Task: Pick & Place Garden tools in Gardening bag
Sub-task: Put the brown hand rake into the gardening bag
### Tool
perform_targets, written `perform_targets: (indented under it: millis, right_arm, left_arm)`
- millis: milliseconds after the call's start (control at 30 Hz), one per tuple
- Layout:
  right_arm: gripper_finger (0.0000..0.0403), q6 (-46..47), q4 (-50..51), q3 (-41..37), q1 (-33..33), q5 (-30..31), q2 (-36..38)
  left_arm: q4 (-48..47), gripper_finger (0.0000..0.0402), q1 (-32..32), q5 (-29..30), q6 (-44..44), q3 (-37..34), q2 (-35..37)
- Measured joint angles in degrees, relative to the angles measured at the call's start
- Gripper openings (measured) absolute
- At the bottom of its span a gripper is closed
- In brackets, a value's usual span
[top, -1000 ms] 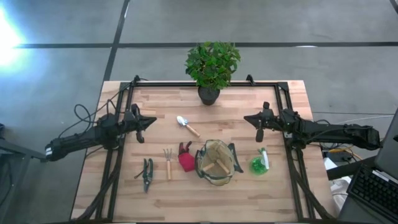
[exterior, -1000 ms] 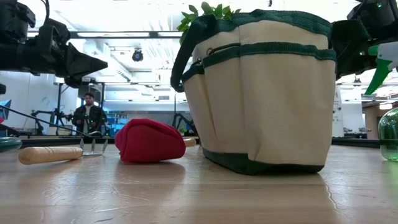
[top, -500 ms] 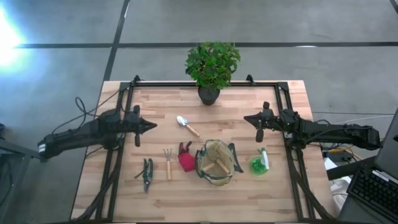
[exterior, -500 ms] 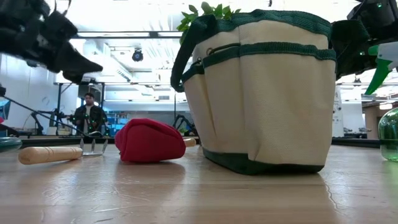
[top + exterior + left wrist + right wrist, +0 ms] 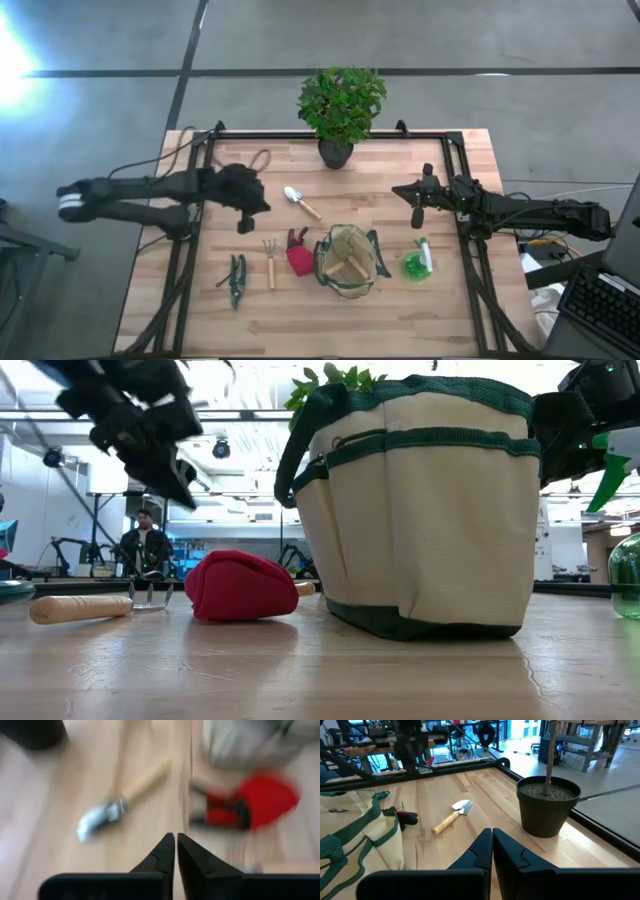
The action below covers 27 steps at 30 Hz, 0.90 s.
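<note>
Wooden planks are forming the surface here, with a potted plant standing at its far edge and a lab room showing beyond it in the low view. Near the front middle the gardening bag is standing upright, already holding two wooden-handled pieces. Just beside it the red glove is lying, then the hand fork and the green pruners further toward the left arm's side. The trowel is lying apart, between the plant and the bag, and the green spray bottle is resting on the bag's other side.

The left tool is hanging above the surface near the trowel, its fingers almost pressed together with only a thin slit between them. The right tool is waiting, fingers pressed together, over its own side of the surface.

Risk is lying mostly in the approach: fingers this narrow would be striking the trowel's handle rather than straddling it, likely skidding it across the planks. The glove and fork are lying close together, so a careless descent there could be nudging both.
</note>
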<state>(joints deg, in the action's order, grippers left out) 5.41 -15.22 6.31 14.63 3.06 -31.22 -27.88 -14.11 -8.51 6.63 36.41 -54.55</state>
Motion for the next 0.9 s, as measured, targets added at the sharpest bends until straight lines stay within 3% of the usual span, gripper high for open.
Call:
perform_targets:
  millis: [200,333,467,633,900]
  right_arm:
    - [0.0008,0.00,0.02,0.00,0.00,0.01,-0.02]
    - [0.0008,0.00,0.04,0.00,0.00,0.01,-0.02]
    - [0.0008,0.00,0.02,0.00,0.02,0.01,-0.02]
    - [0.0008,0.00,0.02,0.00,0.02,0.04,-0.07]
    - [0.0008,0.00,0.02,0.00,0.02,0.01,-0.07]
  left_arm:
    - [-20.05,0.0099,0.00,-0.31,-0.93,11.43,-11.63]
    - [-24.41,0.0128,0.08,-2.92,-2.67,13.82,-15.20]
    - [-24.71,0.0151,0.53,-6.29,-5.54,13.19,-17.60]
    - [-24.81,0.0175,1.14,-6.25,-9.20,12.94,-20.12]
    - [-20.12,0.0174,5.74,-6.47,-12.78,10.91,-23.67]
